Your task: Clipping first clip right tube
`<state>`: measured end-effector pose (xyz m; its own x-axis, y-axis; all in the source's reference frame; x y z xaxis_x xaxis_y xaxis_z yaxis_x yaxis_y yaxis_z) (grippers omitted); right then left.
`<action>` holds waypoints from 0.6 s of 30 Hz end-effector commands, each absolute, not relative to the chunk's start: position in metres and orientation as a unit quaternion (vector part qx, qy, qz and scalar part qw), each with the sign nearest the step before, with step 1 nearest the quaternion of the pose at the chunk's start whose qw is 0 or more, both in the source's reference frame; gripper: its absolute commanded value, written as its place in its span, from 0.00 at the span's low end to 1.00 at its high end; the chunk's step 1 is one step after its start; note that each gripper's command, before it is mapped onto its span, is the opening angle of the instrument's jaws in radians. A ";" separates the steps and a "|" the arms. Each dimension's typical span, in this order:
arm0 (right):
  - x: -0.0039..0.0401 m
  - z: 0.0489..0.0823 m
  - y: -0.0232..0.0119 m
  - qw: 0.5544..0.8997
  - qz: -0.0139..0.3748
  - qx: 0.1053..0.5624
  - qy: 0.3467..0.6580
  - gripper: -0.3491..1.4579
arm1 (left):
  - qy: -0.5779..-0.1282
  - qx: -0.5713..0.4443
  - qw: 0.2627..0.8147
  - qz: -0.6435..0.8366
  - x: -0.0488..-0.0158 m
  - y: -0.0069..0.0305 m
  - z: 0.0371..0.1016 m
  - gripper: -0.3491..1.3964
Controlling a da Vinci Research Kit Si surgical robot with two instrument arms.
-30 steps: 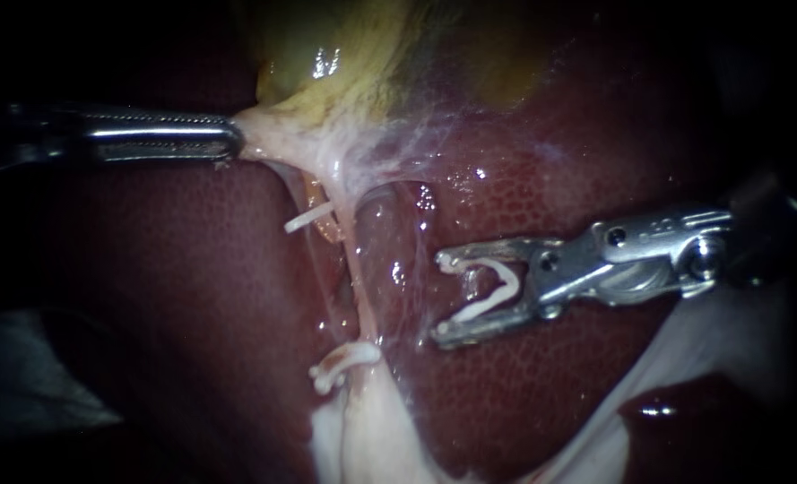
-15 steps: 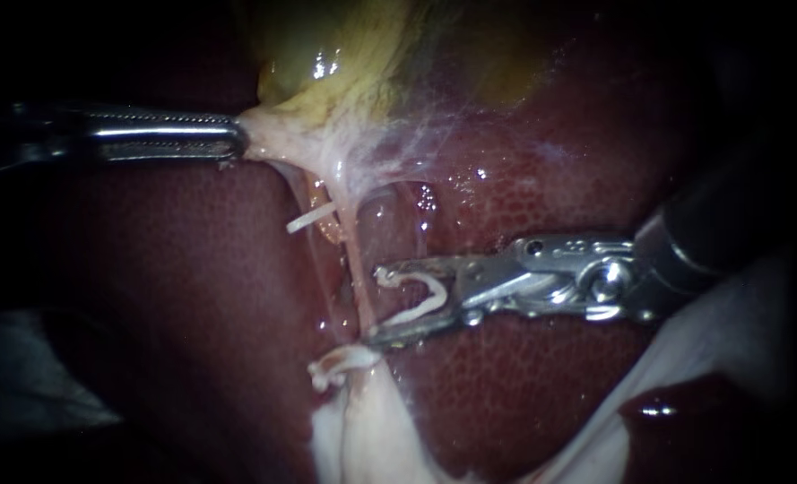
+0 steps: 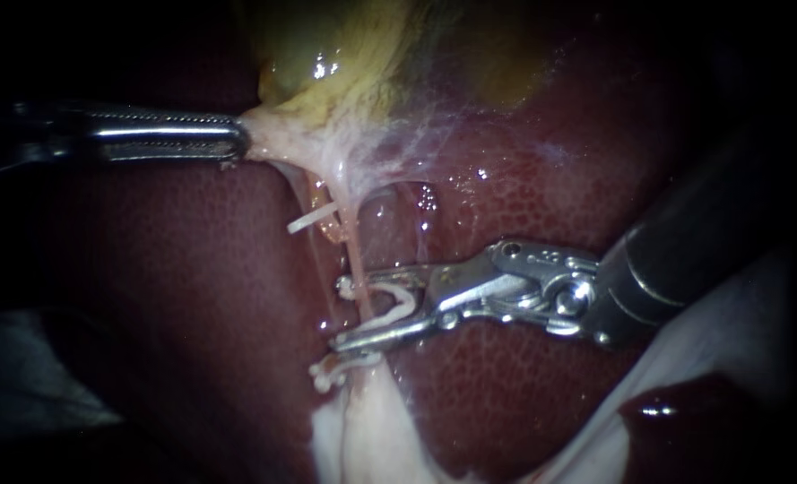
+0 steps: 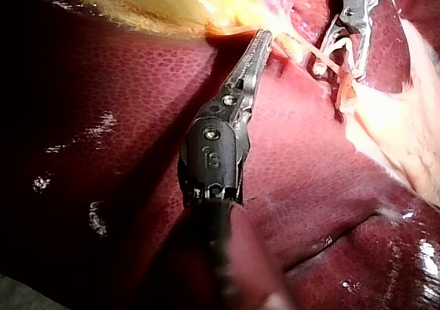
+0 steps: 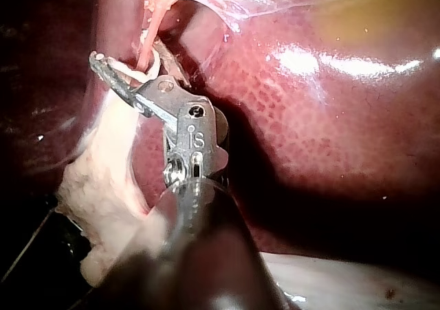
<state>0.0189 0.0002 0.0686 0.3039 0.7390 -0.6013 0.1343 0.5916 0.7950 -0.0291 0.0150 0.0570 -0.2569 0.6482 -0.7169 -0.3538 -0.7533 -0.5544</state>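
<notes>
The left instrument (image 3: 235, 140) lies flat over the liver (image 3: 550, 179). Its jaws are clamped together on the pale tissue at the neck of the gallbladder (image 3: 344, 54), which is pulled out to a point. From there two thin strands run down over the liver to a lump of white tissue (image 3: 362, 430).

The right tube (image 3: 354, 255), pink and taut, passes through the gap between the jaws of the right instrument (image 3: 342, 314). Those jaws stand apart, each bearing on one leg of the open white clip (image 3: 398, 300) they carry, and the tube crosses inside the clip's mouth.

Glistening webs of membrane (image 3: 416, 134) spread just beside the tube. A lower clip (image 3: 333, 369) sits right under the lower jaw. An upper clip (image 3: 313, 218) sticks out from the left strand, clear of the jaws.

Half a second ago the jaw tips stopped just short of the tube. They have since slid past it, while the left instrument has held its place.
</notes>
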 end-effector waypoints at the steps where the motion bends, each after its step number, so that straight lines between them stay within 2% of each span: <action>1: 0.0189 0.0684 0.0001 0.698 0.219 0.401 0.551 0.47 | -0.142 -0.518 0.322 0.780 -0.0291 0.0150 0.0570 0.00; 5: 0.0192 0.0676 -0.0005 0.684 0.224 0.415 0.557 0.46 | -0.142 -0.518 0.322 0.780 -0.0291 0.0150 0.0570 0.00; 14: 0.0197 0.0660 -0.0015 0.668 0.189 0.456 0.557 0.44 | -0.142 -0.518 0.322 0.780 -0.0291 0.0150 0.0570 0.00; 18: 0.0198 0.0657 -0.0016 0.667 0.189 0.457 0.557 0.43 | -0.142 -0.518 0.322 0.780 -0.0291 0.0150 0.0570 0.00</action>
<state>0.0198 -0.0016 0.0657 0.3108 0.7635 -0.5660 0.2584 0.5052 0.8234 -0.0291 0.0150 0.0570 -0.2570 0.6487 -0.7164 -0.3546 -0.7529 -0.5545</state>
